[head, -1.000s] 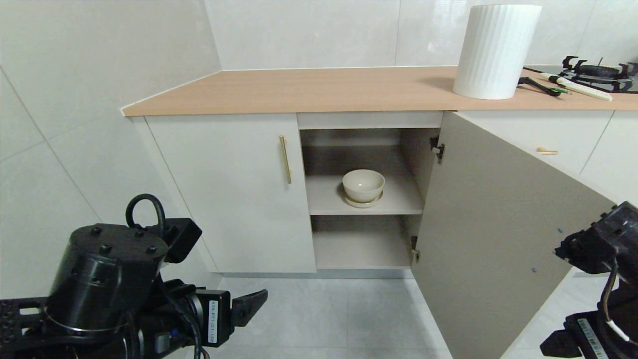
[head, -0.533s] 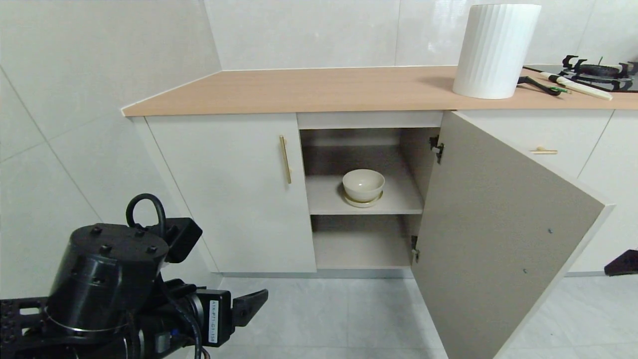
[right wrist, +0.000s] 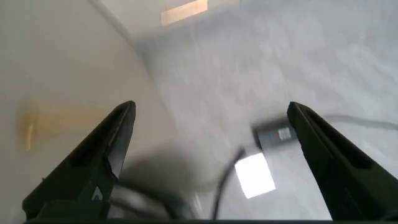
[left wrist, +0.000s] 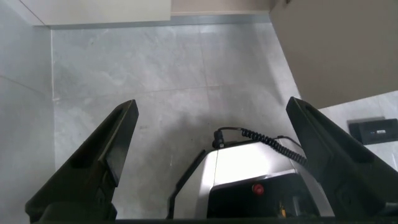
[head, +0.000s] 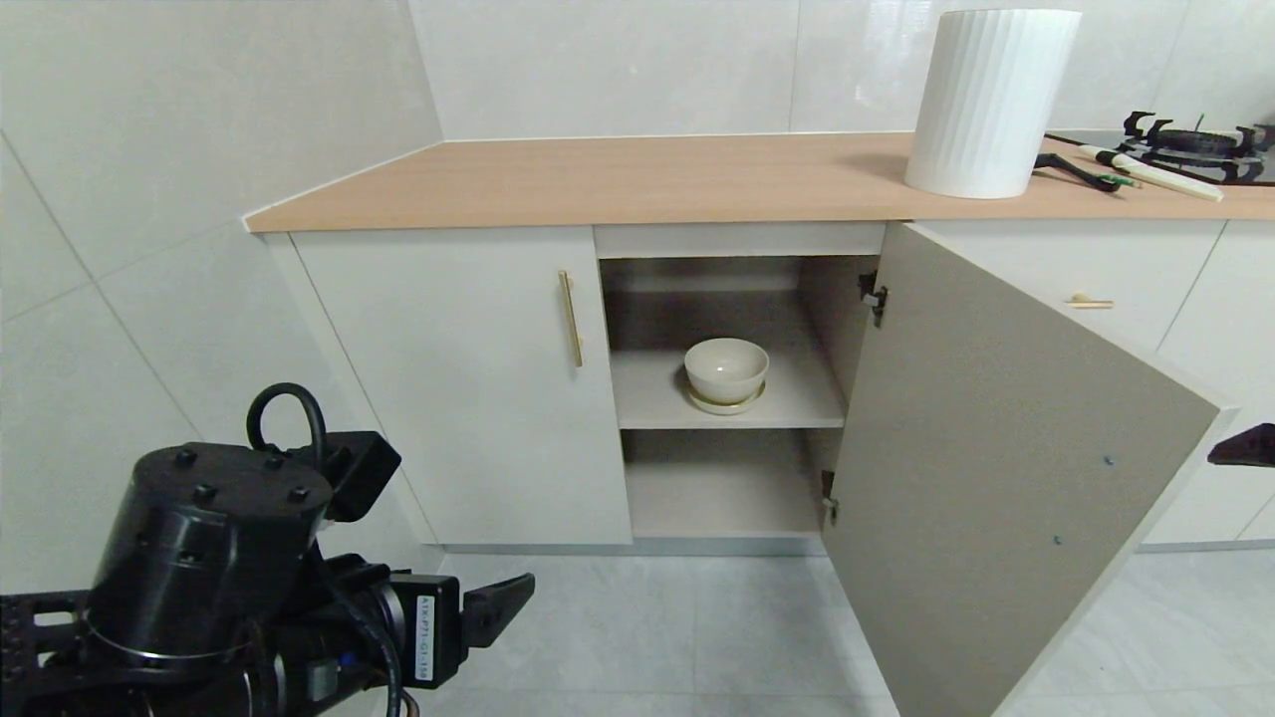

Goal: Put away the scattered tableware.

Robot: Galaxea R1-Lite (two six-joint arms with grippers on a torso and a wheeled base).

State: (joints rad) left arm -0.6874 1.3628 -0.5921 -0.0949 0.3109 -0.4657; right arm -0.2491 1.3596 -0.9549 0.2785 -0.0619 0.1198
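Head view: the bowl (head: pixel 726 366) sits on a plate (head: pixel 745 402) on the upper shelf (head: pixel 652 398) of the open cabinet at frame centre, its door (head: pixel 996 448) swung out across the right half above grey floor tiles (head: pixel 697 627). The left tool (left wrist: pixel 211 104) at lower left and the right tool (right wrist: pixel 210 107) at the right edge both have their fingers spread wide, holding nothing. A white ribbed canister (head: pixel 991 100) stands on the countertop (head: pixel 618 179) at upper right.

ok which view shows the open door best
The head view: nearly the whole door stands swung open, inner face showing. The left wrist view catches a corner of it; the right wrist view a blurred pale panel, possibly its outer face.
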